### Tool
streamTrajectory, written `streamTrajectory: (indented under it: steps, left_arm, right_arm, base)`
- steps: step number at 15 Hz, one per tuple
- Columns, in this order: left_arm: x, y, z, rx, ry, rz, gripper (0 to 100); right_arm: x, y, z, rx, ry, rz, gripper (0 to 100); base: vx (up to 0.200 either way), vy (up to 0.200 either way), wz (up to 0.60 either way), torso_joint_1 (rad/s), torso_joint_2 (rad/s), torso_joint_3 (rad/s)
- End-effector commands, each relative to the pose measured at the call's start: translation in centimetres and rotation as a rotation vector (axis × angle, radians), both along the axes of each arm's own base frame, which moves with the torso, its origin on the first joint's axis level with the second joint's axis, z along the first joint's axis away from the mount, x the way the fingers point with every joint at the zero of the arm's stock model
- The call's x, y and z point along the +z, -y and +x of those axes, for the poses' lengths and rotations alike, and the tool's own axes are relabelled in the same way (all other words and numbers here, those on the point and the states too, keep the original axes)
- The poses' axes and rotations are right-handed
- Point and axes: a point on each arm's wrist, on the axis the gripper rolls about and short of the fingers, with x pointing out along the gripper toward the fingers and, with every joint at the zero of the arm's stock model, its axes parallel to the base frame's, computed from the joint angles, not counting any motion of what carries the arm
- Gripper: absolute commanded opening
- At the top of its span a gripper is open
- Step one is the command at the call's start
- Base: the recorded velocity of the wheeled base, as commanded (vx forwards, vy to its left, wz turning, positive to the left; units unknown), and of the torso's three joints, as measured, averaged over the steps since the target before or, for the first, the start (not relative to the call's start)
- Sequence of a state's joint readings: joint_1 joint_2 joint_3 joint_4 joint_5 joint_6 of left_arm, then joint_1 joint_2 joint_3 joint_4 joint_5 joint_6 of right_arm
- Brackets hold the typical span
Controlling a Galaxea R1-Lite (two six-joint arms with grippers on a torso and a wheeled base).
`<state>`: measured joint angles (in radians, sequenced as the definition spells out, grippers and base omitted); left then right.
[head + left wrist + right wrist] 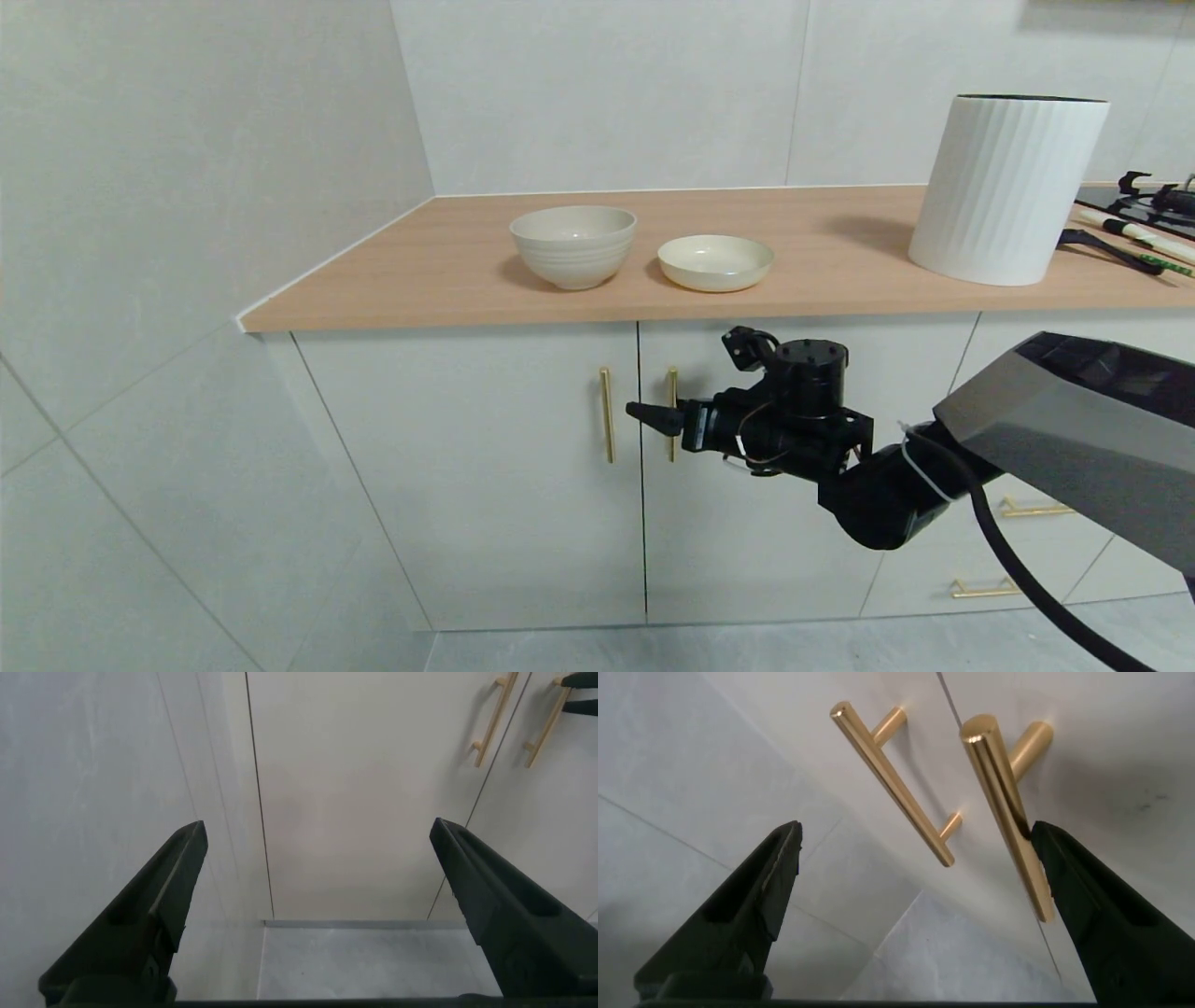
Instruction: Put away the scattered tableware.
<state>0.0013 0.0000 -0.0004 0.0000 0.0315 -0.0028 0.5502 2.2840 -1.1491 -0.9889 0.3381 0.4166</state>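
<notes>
A deep cream bowl and a shallow cream dish stand side by side on the wooden counter. Below them the two cabinet doors are closed, each with a gold handle. My right gripper hovers just in front of these handles. In the right wrist view the gripper is open, with both gold handles close ahead between its fingers. My left gripper is open and empty, low down, facing the cabinet front and the floor.
A tall white ribbed container stands on the counter at the right, with dark and light utensils lying beside it. A tiled wall closes off the left side. Drawer fronts with gold pulls sit lower right.
</notes>
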Motion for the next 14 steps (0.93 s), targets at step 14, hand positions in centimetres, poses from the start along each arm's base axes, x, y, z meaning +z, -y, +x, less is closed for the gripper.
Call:
streamTrajectory:
  steps: [14]
  left_arm:
    - [0.0, 0.0, 0.0, 0.001, -0.002, 0.0, 100]
  right_arm:
    - [0.7, -1.5, -1.6, 0.041, -0.028, 0.067, 100]
  base:
    - [0.0, 0.0, 0.0, 0.0, 0.0, 0.0]
